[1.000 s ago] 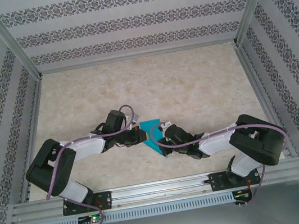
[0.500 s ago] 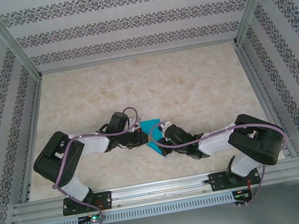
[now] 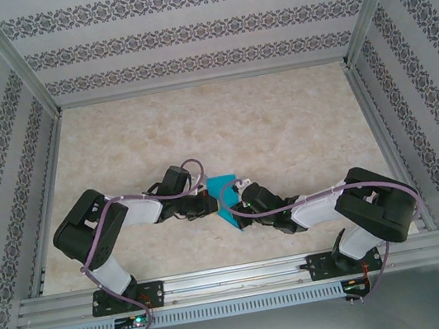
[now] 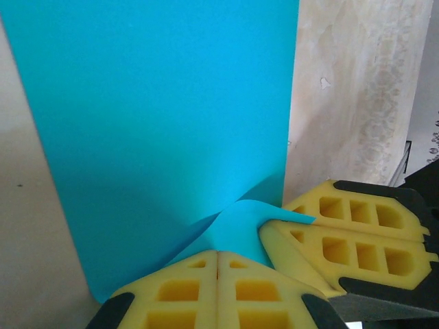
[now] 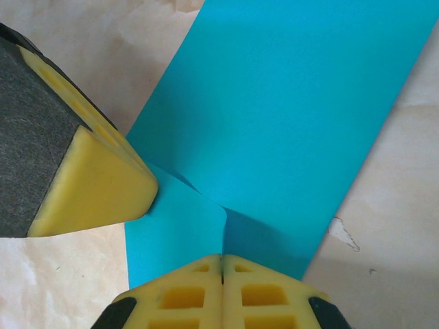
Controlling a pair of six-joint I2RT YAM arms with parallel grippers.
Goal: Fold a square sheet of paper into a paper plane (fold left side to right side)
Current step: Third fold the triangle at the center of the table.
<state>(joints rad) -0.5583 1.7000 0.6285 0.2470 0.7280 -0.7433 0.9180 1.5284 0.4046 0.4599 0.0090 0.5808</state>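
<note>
The turquoise sheet of paper (image 3: 225,186), folded into a long band (image 4: 158,123), lies flat on the table between both arms. One near corner of it (image 5: 178,226) curls up off the table. My right gripper (image 5: 222,259) is shut, and the curled flap's edge runs straight into the seam between its fingers. My left gripper (image 4: 218,255) is shut too, its tips against the paper at the foot of the raised flap. In the right wrist view the left fingers (image 5: 96,185) press on the crease's end. Both grippers (image 3: 212,205) (image 3: 236,206) meet at the paper's near edge.
The marble-patterned table (image 3: 197,126) stretches away behind the paper. Patterned walls enclose it at the back and on both sides. A metal rail (image 3: 237,277) carrying the arm bases runs along the near edge. Purple cables loop over both arms.
The left arm's elbow has swung right and its gripper has come down at the paper's left edge. The right arm and the paper have hardly shifted.
</note>
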